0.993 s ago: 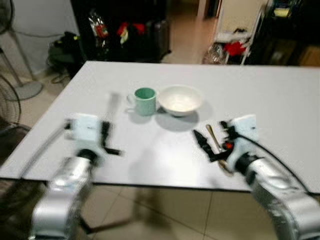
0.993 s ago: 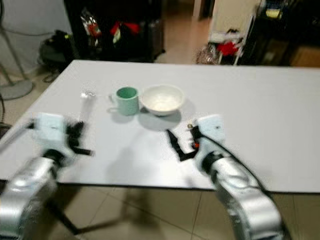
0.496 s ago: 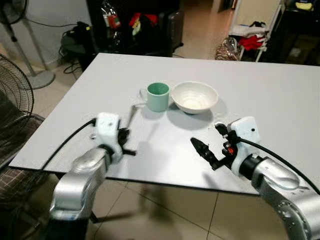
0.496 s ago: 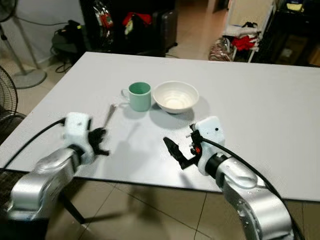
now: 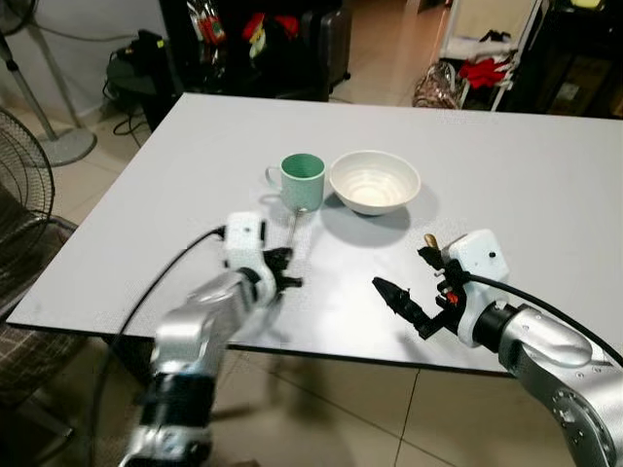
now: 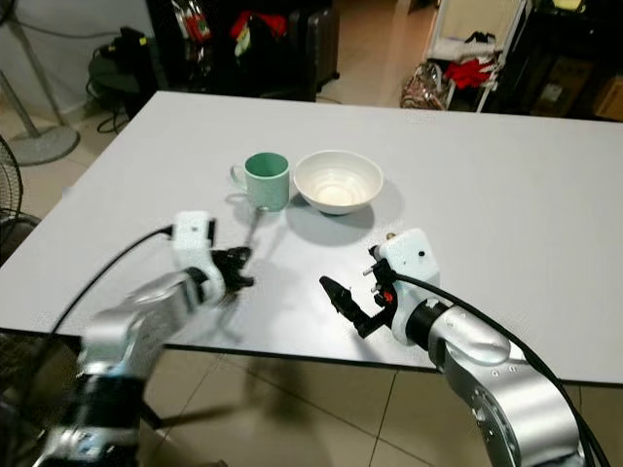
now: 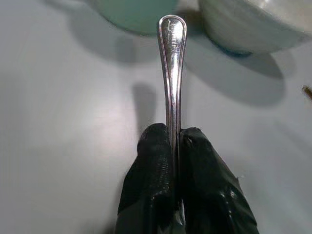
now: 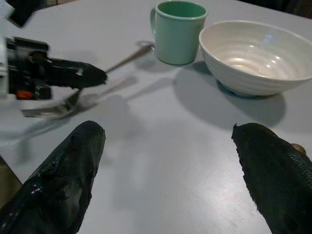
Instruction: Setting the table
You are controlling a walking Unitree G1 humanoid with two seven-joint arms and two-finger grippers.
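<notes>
My left gripper (image 5: 283, 269) is shut on a silver fork (image 7: 171, 58), held just above the white table (image 5: 506, 146). The fork's handle points at the green mug (image 5: 302, 180), and its tines (image 8: 48, 111) stick out behind the fingers. A white bowl (image 5: 375, 182) stands right of the mug. My right gripper (image 5: 404, 309) hovers open over the table's front part, in front of the bowl, with nothing between its fingers. The tip of a gold-coloured utensil (image 5: 429, 239) shows beside the right wrist.
The table's front edge runs just under both arms. A standing fan (image 5: 19, 195) is off the left side. Dark furniture with bags (image 5: 243, 39) stands behind the table. The far right of the tabletop is bare.
The camera view has shifted. My left gripper has carried the fork rightward, so its handle now reaches close to the mug. The right gripper has stayed open and barely moved.
</notes>
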